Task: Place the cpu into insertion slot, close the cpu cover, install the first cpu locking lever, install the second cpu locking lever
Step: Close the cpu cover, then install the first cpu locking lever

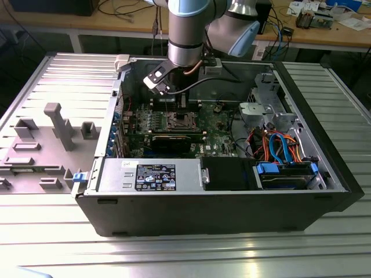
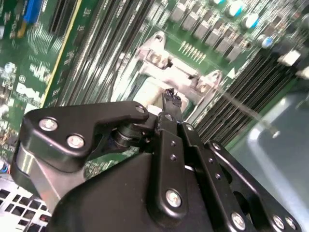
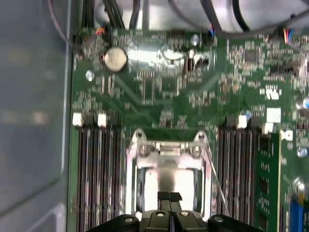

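Note:
The insertion slot (image 1: 178,120) sits in the middle of the green motherboard (image 1: 217,136), inside the open computer case. In the first wrist view a silvery cpu (image 3: 169,180) lies in the slot. The cpu cover (image 3: 133,169) lies flat around it, its hinge (image 3: 169,148) on the far side. My gripper (image 3: 169,197) hovers just over the near edge of the slot with its black fingertips (image 2: 170,102) pressed together and nothing between them. A thin metal locking lever (image 3: 216,176) runs slanting along one side of the slot, standing free of the frame.
Rows of black memory slots (image 3: 99,174) flank the slot on both sides. A round coin battery (image 3: 115,58) and cables lie beyond it. The case walls (image 1: 191,208), a drive bay with coloured cables (image 1: 278,145) and a power supply box (image 1: 151,175) hem the board in.

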Controlling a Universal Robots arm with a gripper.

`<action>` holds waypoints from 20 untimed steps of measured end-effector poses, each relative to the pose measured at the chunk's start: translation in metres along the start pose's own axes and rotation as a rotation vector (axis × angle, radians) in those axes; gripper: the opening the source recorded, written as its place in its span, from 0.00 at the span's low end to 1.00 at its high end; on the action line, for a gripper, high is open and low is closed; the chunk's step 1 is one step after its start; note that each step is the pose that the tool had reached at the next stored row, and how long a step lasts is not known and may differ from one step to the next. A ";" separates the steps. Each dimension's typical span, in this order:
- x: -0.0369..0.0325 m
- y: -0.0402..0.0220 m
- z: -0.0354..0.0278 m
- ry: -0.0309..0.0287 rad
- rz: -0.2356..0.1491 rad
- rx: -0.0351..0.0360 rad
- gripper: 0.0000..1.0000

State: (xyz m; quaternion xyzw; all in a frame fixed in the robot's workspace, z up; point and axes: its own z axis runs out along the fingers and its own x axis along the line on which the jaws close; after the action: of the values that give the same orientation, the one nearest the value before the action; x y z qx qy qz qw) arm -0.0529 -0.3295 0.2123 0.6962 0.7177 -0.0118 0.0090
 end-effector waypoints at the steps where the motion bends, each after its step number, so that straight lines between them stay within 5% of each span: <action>1: -0.0001 0.0023 0.0000 -0.0001 0.000 0.0001 0.11; 15: -0.0001 0.0030 0.0000 0.0000 0.000 0.0000 0.11; 20: -0.0002 0.0030 -0.0049 0.0000 0.000 0.0001 0.11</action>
State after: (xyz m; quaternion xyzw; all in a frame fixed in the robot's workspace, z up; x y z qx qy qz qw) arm -0.0499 -0.3295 0.2172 0.6963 0.7176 -0.0118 0.0090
